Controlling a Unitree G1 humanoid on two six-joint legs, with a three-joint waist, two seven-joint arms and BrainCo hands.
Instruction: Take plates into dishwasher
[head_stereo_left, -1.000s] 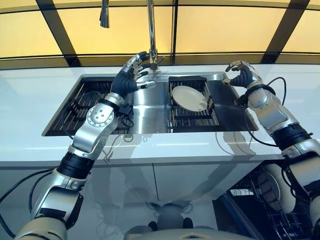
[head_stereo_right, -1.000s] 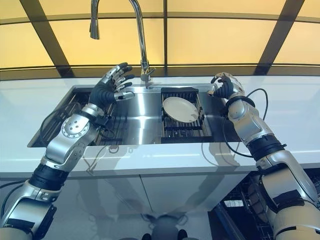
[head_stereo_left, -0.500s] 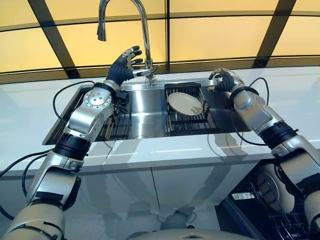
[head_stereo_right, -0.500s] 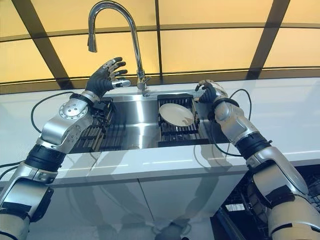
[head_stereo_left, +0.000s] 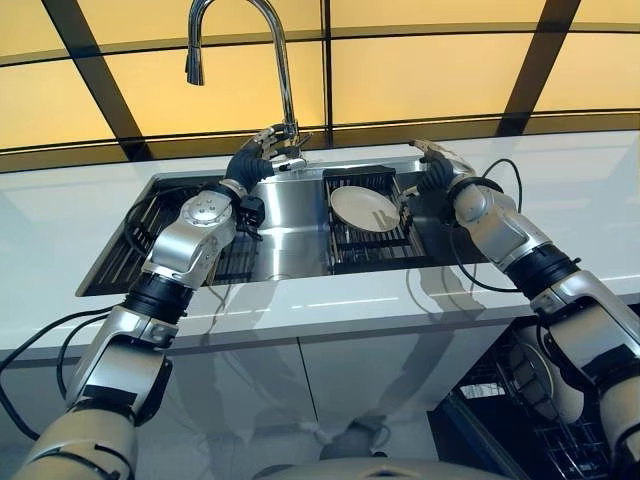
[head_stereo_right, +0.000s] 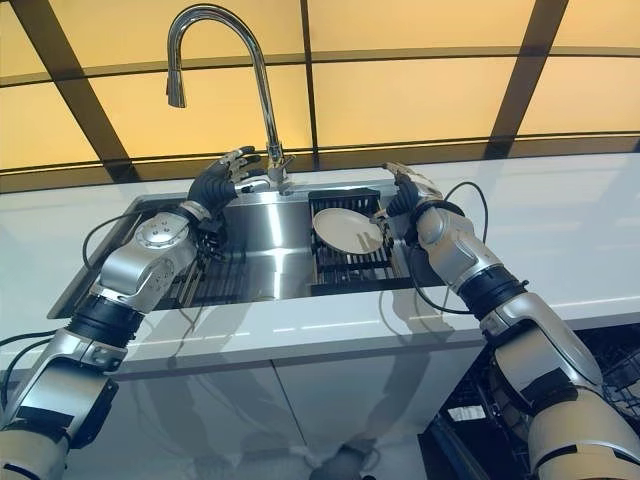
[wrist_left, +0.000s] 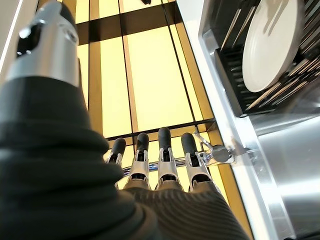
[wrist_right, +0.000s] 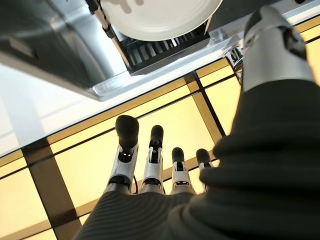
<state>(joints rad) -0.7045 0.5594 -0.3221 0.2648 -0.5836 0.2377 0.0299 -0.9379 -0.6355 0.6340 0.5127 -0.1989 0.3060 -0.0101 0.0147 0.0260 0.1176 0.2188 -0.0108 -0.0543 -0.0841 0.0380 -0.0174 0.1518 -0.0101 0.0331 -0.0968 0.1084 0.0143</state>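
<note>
Your plate (head_stereo_left: 365, 208) lies tilted on the dark rack (head_stereo_left: 372, 240) in the right half of the sink (head_stereo_left: 290, 225), not yet picked up, though other plates already stand in the dishwasher. Your right hand (head_stereo_left: 433, 172) hovers just right of the plate at the rack's far corner, fingers (wrist_right: 152, 160) straight and holding nothing. Your left hand (head_stereo_left: 252, 165) is over the sink's far edge beside the faucet (head_stereo_left: 275, 70), fingers (wrist_left: 162, 160) also extended and empty. The dishwasher (head_stereo_left: 560, 420) stands open below the tabletop (head_stereo_left: 400, 310) at lower right. Grasping, carrying and loading all remain.
</note>
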